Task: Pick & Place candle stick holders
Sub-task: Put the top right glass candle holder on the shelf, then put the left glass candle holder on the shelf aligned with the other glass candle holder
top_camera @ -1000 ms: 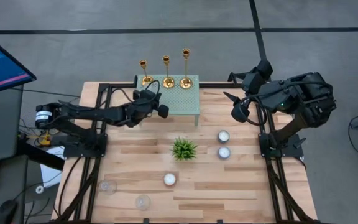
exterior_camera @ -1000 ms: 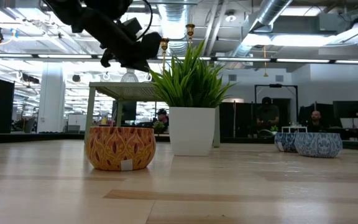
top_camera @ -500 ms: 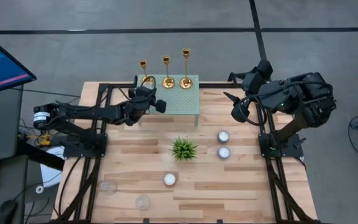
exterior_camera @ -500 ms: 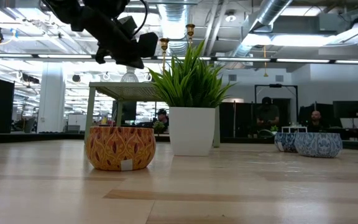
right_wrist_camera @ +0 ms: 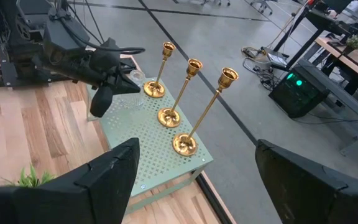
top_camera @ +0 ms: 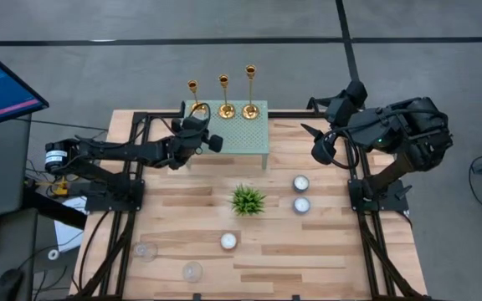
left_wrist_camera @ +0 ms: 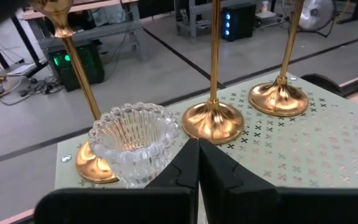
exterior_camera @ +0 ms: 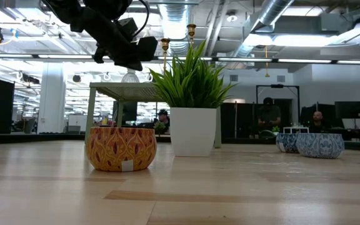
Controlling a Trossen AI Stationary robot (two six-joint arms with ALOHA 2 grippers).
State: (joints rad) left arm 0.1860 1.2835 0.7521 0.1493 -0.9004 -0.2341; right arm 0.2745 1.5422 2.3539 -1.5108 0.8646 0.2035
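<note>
Left gripper, jaws pressed together, is hovering just before an empty clear glass cup; three candle stick holders are standing beyond it. Right gripper is waiting, jaws wide apart.

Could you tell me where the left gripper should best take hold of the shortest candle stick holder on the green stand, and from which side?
Probably by its thin stem, above the flared base, on the shortest candle stick holder. The clear glass cup stands right in front of that base, so the shut left gripper should open and come in over the cup or from the outer edge of the green stand, away from the middle holder.
</note>
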